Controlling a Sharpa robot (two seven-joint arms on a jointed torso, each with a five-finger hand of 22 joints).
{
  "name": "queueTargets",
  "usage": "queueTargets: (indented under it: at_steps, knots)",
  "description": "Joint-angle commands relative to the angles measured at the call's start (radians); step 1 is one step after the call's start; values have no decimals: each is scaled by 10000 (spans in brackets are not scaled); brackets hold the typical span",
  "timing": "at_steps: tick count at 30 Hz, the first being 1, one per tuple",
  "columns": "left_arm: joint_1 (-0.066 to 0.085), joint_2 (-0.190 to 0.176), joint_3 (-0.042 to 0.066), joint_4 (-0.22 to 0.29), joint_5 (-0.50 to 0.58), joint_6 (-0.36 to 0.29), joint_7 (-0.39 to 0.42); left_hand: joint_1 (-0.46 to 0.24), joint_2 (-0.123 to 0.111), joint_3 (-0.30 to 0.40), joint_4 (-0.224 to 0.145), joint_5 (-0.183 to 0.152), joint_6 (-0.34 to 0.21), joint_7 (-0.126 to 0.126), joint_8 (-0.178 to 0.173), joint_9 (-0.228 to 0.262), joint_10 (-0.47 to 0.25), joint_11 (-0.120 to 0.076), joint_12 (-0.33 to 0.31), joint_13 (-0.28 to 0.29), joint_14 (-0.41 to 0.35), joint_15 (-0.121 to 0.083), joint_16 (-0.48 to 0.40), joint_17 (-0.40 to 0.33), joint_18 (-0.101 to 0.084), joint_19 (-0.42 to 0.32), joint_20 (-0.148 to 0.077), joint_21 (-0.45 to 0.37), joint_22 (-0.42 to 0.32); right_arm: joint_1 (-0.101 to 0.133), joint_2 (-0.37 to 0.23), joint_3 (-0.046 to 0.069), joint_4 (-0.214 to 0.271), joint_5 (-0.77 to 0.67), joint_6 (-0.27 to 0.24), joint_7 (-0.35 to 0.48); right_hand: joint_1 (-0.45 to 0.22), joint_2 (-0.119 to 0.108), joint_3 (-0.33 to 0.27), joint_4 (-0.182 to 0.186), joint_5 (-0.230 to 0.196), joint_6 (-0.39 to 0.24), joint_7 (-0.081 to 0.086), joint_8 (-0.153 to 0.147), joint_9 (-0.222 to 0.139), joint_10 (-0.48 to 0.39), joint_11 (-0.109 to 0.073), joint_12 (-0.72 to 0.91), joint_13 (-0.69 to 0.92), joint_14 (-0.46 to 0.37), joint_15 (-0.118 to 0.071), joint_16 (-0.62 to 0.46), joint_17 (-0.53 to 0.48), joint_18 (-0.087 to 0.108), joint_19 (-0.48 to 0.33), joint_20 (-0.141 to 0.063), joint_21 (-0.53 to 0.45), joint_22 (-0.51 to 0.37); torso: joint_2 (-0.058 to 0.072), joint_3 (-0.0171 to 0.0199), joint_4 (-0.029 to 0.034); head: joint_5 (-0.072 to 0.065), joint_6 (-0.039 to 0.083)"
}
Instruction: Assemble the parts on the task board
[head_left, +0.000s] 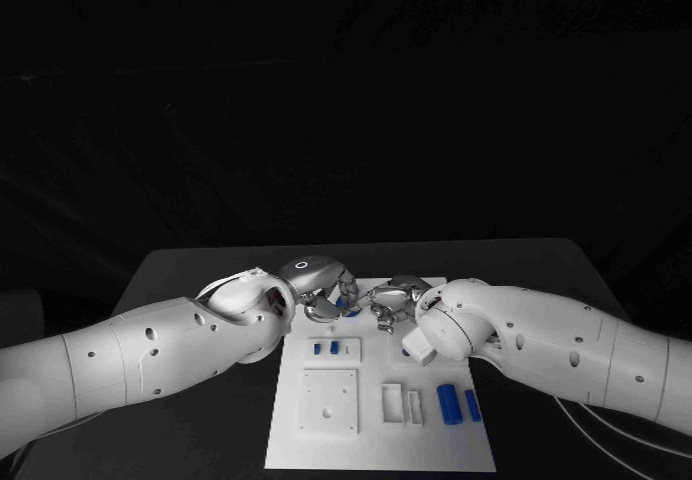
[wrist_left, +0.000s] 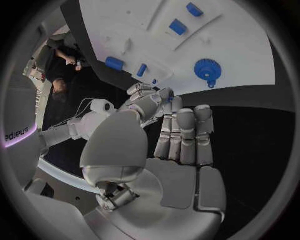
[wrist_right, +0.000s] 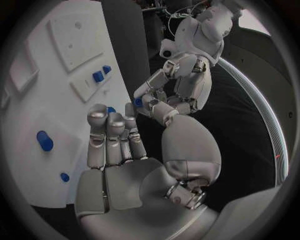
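1. The task board (head_left: 378, 440) lies on the black table (head_left: 188, 275). The 2 hands meet over its far edge.
2. The left hand (head_left: 329, 290) pinches a small blue part (wrist_right: 137, 102) at its fingertips.
3. The right hand (head_left: 392, 303) touches that same part; whether it grips, I cannot tell.
4. Judgement: early stage. 2 blue cylinders (head_left: 459, 404) and a blue gear (wrist_left: 207, 69) lie loose on the board; 2 blue blocks stand in a white plate.
5. Writing: "sharpa" reads on the robot's arm (wrist_left: 19, 134).

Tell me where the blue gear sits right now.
The blue gear lies on the white task board near its edge, just beyond the left hand in the left wrist view.
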Motion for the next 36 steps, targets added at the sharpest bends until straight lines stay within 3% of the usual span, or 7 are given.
queueTargets:
  at_steps: [1,8,20,35,36]
  knots:
    - [17,34,13,60,5,30,77,24,94,35,-1,39,50,12,31,35,140,60,-11,5,44,-27,10,-12,144,27,-330,39,93,-7,8,-5,29,-83,238,162,180,34,580,11,333,86,17,22,-30,15,-40,21,-8,17,-57,15,20,701,25,67,68,176,1,4,0,4,-9]
    - [17,24,13,80,6,10,72,25,93,37,0,38,49,12,30,34,143,60,-16,2,48,-28,7,-14,144,30,-331,37,92,-7,-6,-5,25,-84,303,200,239,265,1345,-160,823,141,13,47,-48,21,-37,31,5,17,-57,19,32,701,30,103,124,192,1,2,0,6,-23]
    - [17,30,13,84,57,-60,62,23,86,39,6,36,34,18,21,29,144,60,-32,-7,56,-28,-6,-20,143,39,-333,32,87,-8,-19,-5,17,-152,362,224,212,430,1930,-384,298,227,-12,113,-41,30,-57,46,25,25,-75,28,46,701,32,124,189,186,-1,2,-2,1,-30]
    - [18,33,12,66,361,-182,146,63,24,54,-19,2,-51,52,-28,4,113,74,-94,-40,71,-16,-48,-38,146,52,-337,8,74,-8,-44,-5,6,-78,311,359,131,393,1991,-370,232,334,-41,191,9,33,-80,43,26,31,-94,29,48,701,42,133,203,180,0,5,-1,-13,-28]
    - [18,30,12,61,396,-213,152,155,-113,66,-131,-34,-183,92,-102,-28,76,74,-121,-52,68,-9,-59,-43,159,47,-346,2,74,-8,-45,-5,6,-78,310,364,128,393,1991,-369,233,336,-41,193,10,33,-81,43,26,31,-94,29,48,701,43,133,204,180,0,5,-1,-13,-28]
